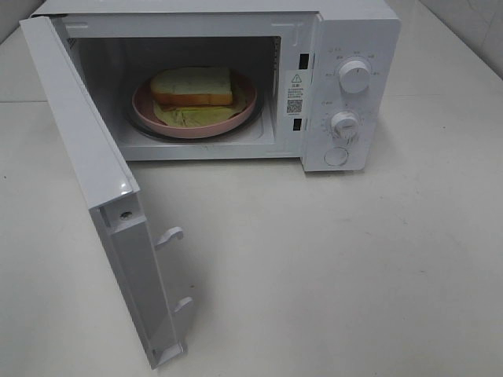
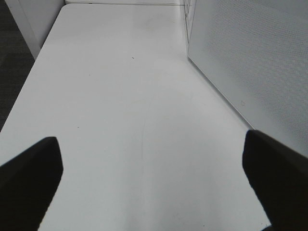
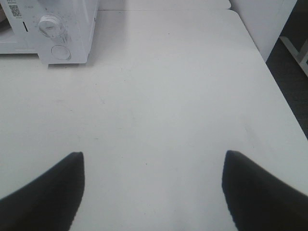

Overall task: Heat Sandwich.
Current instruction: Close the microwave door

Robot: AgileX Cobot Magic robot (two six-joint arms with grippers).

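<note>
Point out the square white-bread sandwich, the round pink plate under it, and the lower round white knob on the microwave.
Square white-bread sandwich (image 1: 192, 85): exterior high view, on the top bread slice.
Round pink plate (image 1: 248, 108): exterior high view, on its bare right rim.
Lower round white knob (image 1: 344, 123): exterior high view, on the knob's face.

In the high view the microwave (image 1: 346, 86) has its top cut by the upper edge. The print on its warning sticker (image 1: 295, 93) and around the dials (image 1: 355, 77) is too small to read, and the bread of the sandwich (image 1: 192, 86) hides most of its filling and the middle of the pink plate (image 1: 245, 106). The left hand (image 2: 151, 159) and right hand (image 3: 154, 156) show only as dark, blurred shapes cut by the lower edge of their wrist views, each of which also crops the microwave to one small part.
</note>
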